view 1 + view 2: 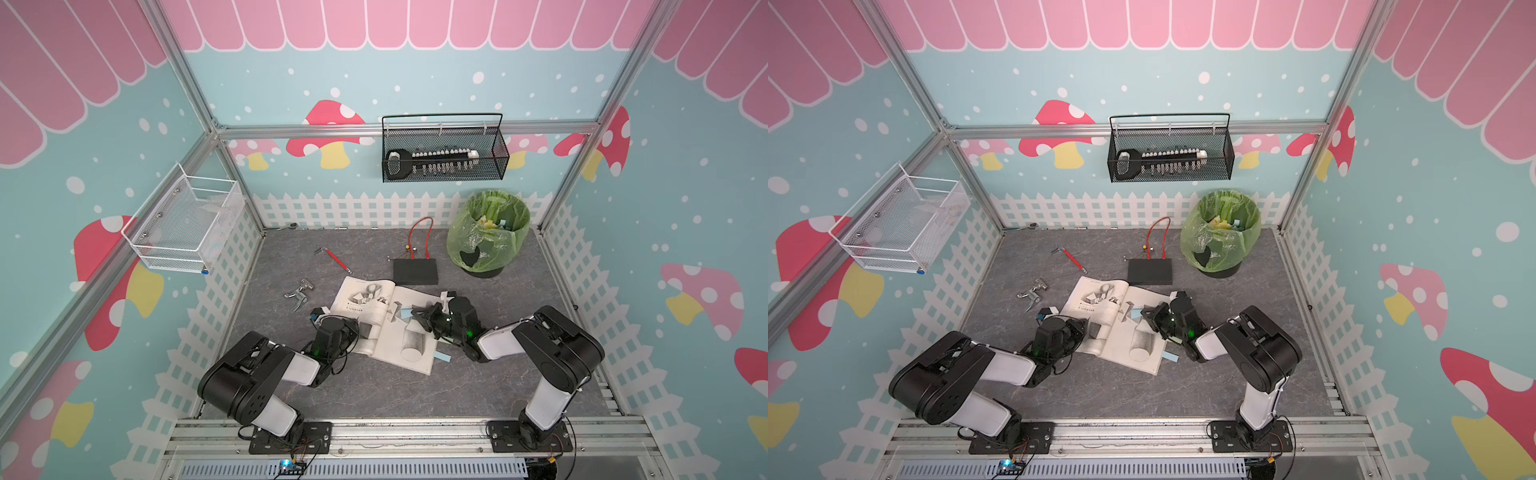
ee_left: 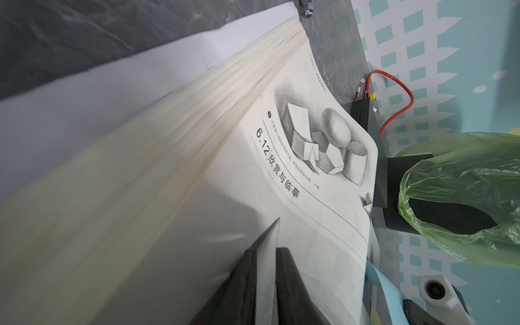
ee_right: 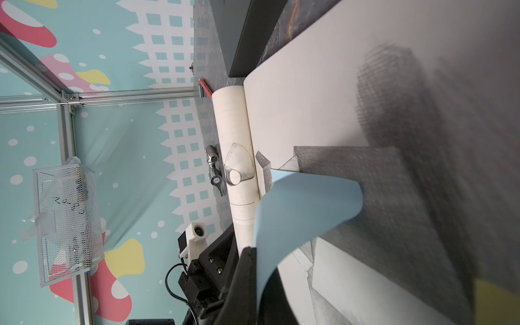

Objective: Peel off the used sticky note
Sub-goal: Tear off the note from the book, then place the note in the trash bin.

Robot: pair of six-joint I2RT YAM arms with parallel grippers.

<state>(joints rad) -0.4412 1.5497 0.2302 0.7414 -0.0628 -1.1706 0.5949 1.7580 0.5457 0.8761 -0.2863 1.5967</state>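
**Right hand** (image 3: 254, 253): jaws closed, pinching the free edge of the blue sticky note (image 3: 304, 202). It hovers low over the right-hand page.

**Blue sticky note** (image 1: 405, 314): on the right-hand page of the open book (image 1: 374, 299), near the spine. It is partly peeled. One edge curls up into the right hand, and the far edge lies on a shaded drawing.

**Left hand** (image 2: 274, 247): jaws a narrow slit apart, with nothing seen between them. The fingertips point down at the left-hand page; contact with the paper cannot be told.

**Open book**: flat on the grey counter (image 1: 478, 374), between the two arms.

**Second blue note** (image 1: 441, 356): sticks out past the book's near right edge.

**Black box** (image 1: 415, 271): just behind the book.

**Green-bagged bin** (image 1: 488, 232): at the back right of the counter.
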